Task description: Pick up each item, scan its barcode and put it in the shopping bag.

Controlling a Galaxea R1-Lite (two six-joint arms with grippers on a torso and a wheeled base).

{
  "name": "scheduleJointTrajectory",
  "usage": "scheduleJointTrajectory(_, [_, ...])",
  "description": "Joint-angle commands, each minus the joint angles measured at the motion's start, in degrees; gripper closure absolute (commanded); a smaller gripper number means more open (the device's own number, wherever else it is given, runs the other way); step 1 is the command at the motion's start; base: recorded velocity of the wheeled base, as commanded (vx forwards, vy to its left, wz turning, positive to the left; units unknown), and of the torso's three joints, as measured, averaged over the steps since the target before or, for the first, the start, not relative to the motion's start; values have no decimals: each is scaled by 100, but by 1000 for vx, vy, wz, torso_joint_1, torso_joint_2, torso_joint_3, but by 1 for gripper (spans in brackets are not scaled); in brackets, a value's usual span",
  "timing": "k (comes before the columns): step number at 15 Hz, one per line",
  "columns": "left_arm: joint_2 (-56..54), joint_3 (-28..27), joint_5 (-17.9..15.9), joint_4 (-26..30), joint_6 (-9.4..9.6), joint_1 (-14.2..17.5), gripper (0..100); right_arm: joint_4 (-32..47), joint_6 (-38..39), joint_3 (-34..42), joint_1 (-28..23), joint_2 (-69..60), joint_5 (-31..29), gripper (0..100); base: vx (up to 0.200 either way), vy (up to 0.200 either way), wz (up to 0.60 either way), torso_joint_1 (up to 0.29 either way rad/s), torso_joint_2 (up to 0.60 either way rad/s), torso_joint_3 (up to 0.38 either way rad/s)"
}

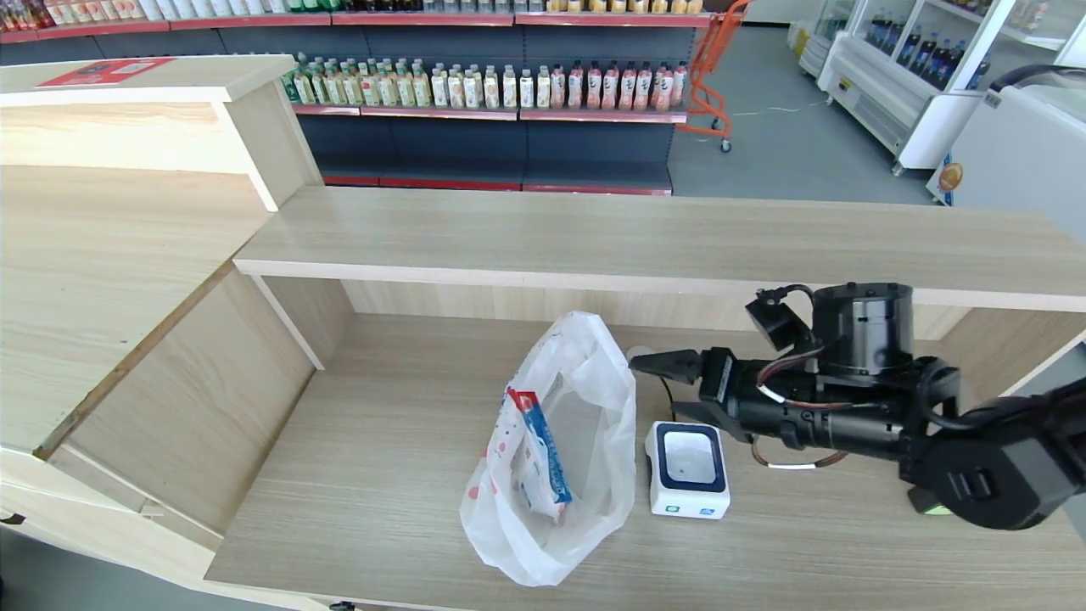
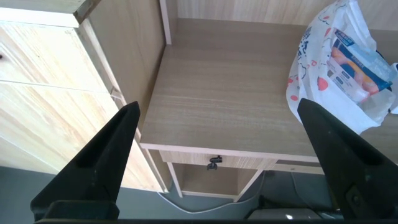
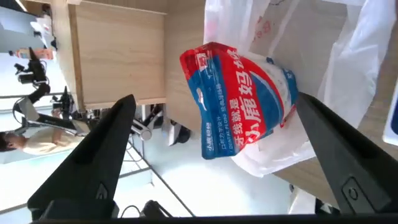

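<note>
From the head, the bag (image 1: pixel 598 373) stands in the middle of the counter (image 1: pixel 365 475), slumped but with its mouth open upward so things can go in from above; a red-and-blue packet (image 1: pixel 540 454) sits inside it on edge, leaning against the bag's wall, so that item looks done; the scanner (image 1: pixel 687 462) lies just beside the bag on the robot's right, window up, likely placed so a thing can pass over it on the way to the bag; the right tool (image 1: pixel 660 363) hangs level above the counter behind the scanner, tips pointing at the bag's rim and near it, a pose that fits a drop into the mouth. From the left wrist, the left tool (image 2: pixel 217 111) is spread wide and holds nothing; it looks down on the counter's near edge, well apart from the bag, probably parked out of the right arm's way. From the right wrist, the right tool's fingers stand wide apart with nothing touching them; the packet shows beyond them, wrapped in the bag's film, so I judge that it rests in the bag, not in the grip.
</note>
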Motion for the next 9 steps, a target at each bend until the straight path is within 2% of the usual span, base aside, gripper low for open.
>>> scheduleJointTrajectory(1, [-2,1,-1,-4,-2,0,0,2616,-1920,424,-1352,-2252,38,0,0,0,0,0,0,0])
scheduleJointTrajectory(2, [-2,1,-1,-4,-2,0,0,3768,-2791,397,-1809,-2797,-235,0,0,0,0,0,0,0])
scheduleJointTrajectory(3, [-2,1,-1,-4,-2,0,0,4471,-3265,406,-2081,-3167,-709,0,0,0,0,0,0,0])
scheduleJointTrajectory(5, [-2,1,-1,5,-2,0,0,5033,-3617,485,-2477,-3536,-1245,0,0,0,0,0,0,0])
scheduleJointTrajectory(8, [-2,1,-1,-4,-2,0,0,5121,-4197,863,-3083,-3571,-1931,0,0,0,0,0,0,0])
scheduleJointTrajectory(9, [-2,1,-1,-4,-2,0,0,5104,-4179,881,-3145,-3527,-1931,0,0,0,0,0,0,0])
